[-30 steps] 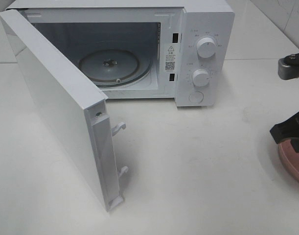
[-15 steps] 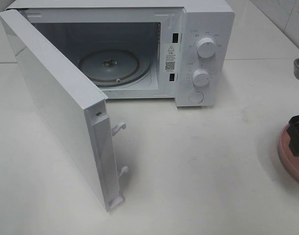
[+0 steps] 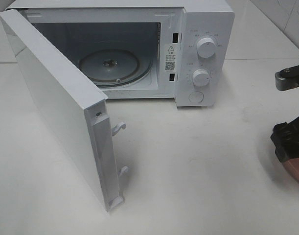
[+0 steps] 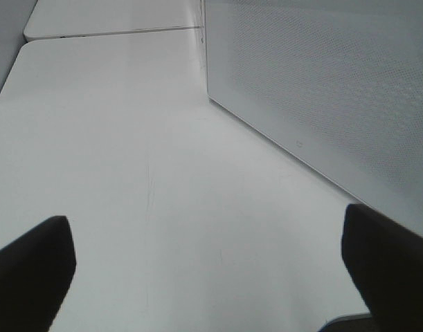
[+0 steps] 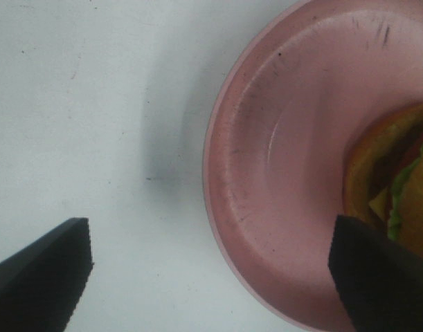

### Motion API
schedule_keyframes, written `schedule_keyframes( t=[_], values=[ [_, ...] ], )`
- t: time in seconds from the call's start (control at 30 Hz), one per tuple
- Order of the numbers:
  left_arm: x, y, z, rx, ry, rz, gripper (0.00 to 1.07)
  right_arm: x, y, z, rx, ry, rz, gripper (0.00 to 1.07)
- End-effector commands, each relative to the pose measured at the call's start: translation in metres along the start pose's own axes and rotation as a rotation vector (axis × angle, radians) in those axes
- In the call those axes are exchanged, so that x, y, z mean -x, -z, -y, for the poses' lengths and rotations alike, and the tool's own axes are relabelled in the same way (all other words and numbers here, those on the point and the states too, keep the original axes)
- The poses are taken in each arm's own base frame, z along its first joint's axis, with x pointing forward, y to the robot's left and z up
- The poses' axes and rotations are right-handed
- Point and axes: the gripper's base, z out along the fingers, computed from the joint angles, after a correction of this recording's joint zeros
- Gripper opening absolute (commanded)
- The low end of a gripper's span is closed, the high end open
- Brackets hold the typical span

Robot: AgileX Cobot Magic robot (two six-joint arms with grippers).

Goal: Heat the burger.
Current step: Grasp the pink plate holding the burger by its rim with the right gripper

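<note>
Burger [image 5: 390,166] rests on plate [image 5: 280,173]; microwave [image 3: 210,29] sticker [image 3: 170,58] shows QR code.

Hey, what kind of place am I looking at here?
Probably a kitchen counter or a mock one: a white microwave with its door open on a white tabletop, and a burger on a pink plate.

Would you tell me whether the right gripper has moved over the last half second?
Yes: the right gripper has shifted left, toward the microwave, covering more of the pink plate.

Bright, even light, soft shadows; wrist views slightly blurred.
</note>
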Motion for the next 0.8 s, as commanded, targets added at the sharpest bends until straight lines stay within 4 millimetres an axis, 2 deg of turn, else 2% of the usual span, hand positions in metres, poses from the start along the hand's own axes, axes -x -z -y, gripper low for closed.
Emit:
schedule_keyframes(
  t=[0.03, 0.1, 0.2, 0.37, 0.53, 0.8],
  values=[
    [0.000, 0.002, 0.000, -0.007, 0.007, 0.020, 0.98, 0.003, -0.004, 0.001, -0.002, -0.006, 0.004, 0.90],
    [0.000, 0.002, 0.000, -0.007, 0.007, 0.020, 0.98, 0.006, -0.016, -0.002, 0.004, 0.000, -0.014, 0.89],
    [0.000, 0.002, 0.000, -0.007, 0.007, 0.020, 0.98, 0.006, -0.020, -0.003, 0.005, 0.003, -0.025, 0.89],
    [0.000, 0.002, 0.000, -0.007, 0.007, 0.020, 0.98, 0.010, -0.041, -0.004, 0.012, -0.008, -0.065, 0.87],
    [0.000, 0.002, 0.000, -0.007, 0.007, 0.020, 0.98, 0.010, -0.054, 0.004, 0.010, -0.036, -0.093, 0.87],
    [0.000, 0.002, 0.000, -0.007, 0.007, 0.020, 0.98, 0.012, -0.072, 0.000, 0.021, -0.017, -0.109, 0.86]
  ],
)
